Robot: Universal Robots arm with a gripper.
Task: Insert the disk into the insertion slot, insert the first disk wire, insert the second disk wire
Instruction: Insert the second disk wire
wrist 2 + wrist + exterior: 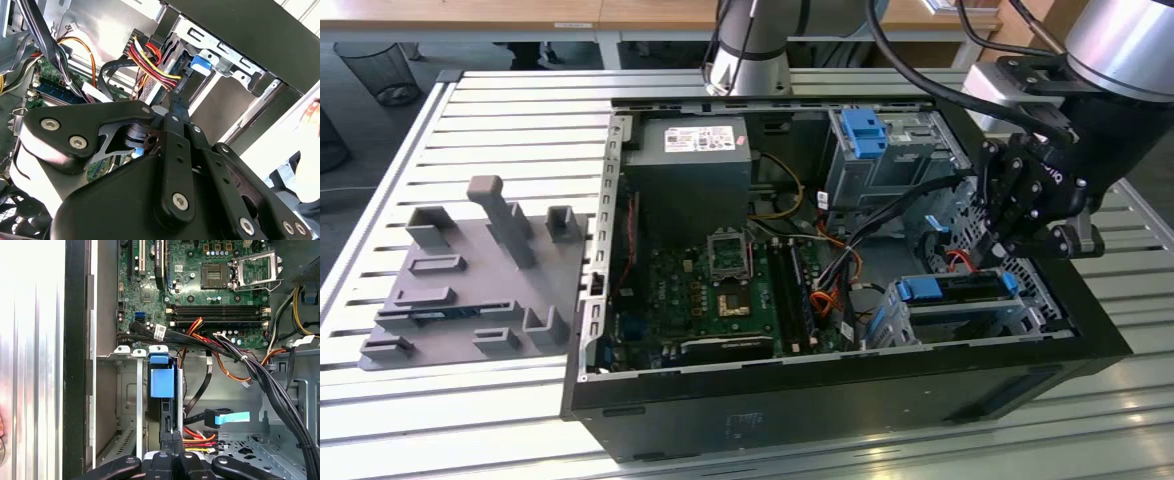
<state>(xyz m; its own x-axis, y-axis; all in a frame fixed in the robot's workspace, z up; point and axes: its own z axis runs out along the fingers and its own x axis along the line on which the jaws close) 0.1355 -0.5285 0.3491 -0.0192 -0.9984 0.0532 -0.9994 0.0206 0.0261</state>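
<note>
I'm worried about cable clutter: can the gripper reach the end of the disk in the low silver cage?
Probably yes. The gripper sits right at the disk's exposed end; the red and yellow wires come in from one side, not across its way.

Slatted metal table [507,100]. Carries an open black computer case [827,405] toward its edge at the exterior view's right, and a grey fixture plate [467,300] by the opposite edge.
</note>
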